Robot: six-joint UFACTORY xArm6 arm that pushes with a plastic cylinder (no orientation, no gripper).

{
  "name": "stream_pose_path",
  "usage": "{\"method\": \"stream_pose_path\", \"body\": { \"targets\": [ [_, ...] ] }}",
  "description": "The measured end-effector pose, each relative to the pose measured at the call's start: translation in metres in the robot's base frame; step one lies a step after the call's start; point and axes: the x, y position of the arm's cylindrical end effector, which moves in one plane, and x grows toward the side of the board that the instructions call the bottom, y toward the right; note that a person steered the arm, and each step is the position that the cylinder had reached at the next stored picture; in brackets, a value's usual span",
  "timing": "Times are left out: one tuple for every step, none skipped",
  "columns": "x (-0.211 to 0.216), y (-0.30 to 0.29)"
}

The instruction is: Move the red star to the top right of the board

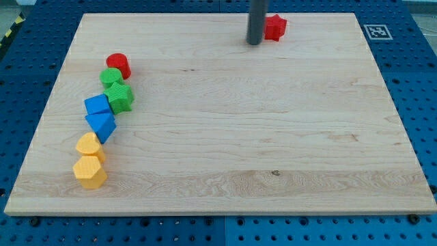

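- My tip (255, 42) (a bare rod, nothing to clamp with) sits just beside the red star (275, 26), on its left and slightly lower.
- The red star lies near the board (225, 137)'s top edge, right of centre, short of the corner.
- Risk: an off-centre push could spin the star off the top edge.

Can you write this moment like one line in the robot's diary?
red star: top edge, right of middle | my tip: just left of it | corner: not reached

Wooden board (273, 137) carries red star (274, 26) and seven blocks
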Motion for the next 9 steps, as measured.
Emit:
{"method": "stream_pose_path", "body": {
  "targets": [
    [-0.026,0.005],
    [-0.032,0.058],
    [-0.032,0.124],
    [-0.028,0.136],
    [0.004,0.133],
    [0.013,0.149],
    [0.008,0.169],
    [0.001,0.18],
    [0.001,0.187]
  ]
}}
